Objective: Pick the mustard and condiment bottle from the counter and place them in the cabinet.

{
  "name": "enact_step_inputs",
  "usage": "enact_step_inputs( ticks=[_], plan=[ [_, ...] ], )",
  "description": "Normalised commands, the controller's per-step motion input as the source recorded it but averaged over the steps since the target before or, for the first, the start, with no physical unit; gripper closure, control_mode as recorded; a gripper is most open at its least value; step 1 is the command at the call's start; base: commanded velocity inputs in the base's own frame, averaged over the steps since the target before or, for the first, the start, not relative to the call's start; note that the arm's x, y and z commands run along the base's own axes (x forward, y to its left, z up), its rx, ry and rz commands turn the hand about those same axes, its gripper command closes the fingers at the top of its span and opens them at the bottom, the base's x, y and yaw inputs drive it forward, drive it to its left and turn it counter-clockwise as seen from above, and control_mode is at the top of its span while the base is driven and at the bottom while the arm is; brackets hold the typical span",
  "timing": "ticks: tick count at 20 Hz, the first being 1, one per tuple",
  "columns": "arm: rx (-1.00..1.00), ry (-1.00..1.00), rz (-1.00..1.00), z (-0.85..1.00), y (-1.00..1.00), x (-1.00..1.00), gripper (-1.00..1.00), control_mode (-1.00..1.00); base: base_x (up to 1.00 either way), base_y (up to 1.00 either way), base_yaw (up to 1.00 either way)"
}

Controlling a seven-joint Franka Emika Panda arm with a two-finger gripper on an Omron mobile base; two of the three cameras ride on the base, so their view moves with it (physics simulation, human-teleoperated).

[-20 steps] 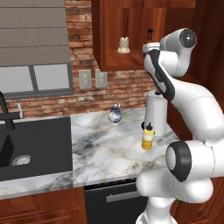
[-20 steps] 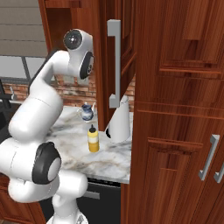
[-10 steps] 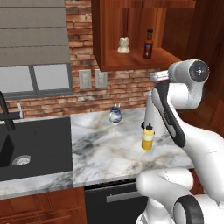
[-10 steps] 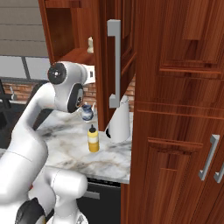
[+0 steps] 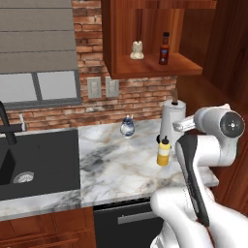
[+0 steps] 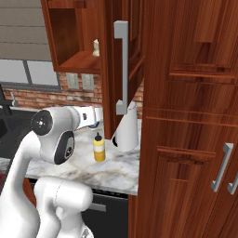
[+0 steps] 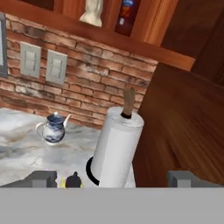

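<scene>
Mustard (image 5: 163,154): yellow body, dark cap. Condiment bottle (image 5: 164,49): dark red-brown w/ red label, black cap. Worktop (image 5: 121,169): white marble, grey veins. Cabinet (image 5: 145,43): reddish-brown wood. Sink (image 5: 34,164): black. Paper-towel roll (image 7: 116,148): white, brown post. Teapot (image 7: 53,129): white w/ blue pattern. Wall (image 7: 87,83): red brick.

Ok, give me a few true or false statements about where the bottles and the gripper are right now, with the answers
1. The condiment bottle stands on the cabinet shelf. True.
2. The mustard is in the cabinet too. False: it stands on the counter, in front of the paper-towel roll.
3. The gripper is open and holds nothing. True.
4. The small blue-and-white teapot sits in the sink. False: it is on the counter near the brick wall.
</scene>
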Motion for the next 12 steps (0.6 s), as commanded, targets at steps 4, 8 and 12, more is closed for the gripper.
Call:
enact_step_inputs(
  ticks=[4, 8, 12],
  plan=[
    [0.02, 0.07, 0.05, -0.69, 0.04, -0.63, -1.00, -1.00, 0.00, 0.00, 0.00],
    [0.15, 0.00, 0.04, -0.49, 0.01, -0.25, -1.00, -1.00, 0.00, 0.00, 0.00],
    [0.14, 0.06, 0.04, -0.39, 0.07, -0.06, -1.00, -1.00, 0.00, 0.00, 0.00]
  ],
)
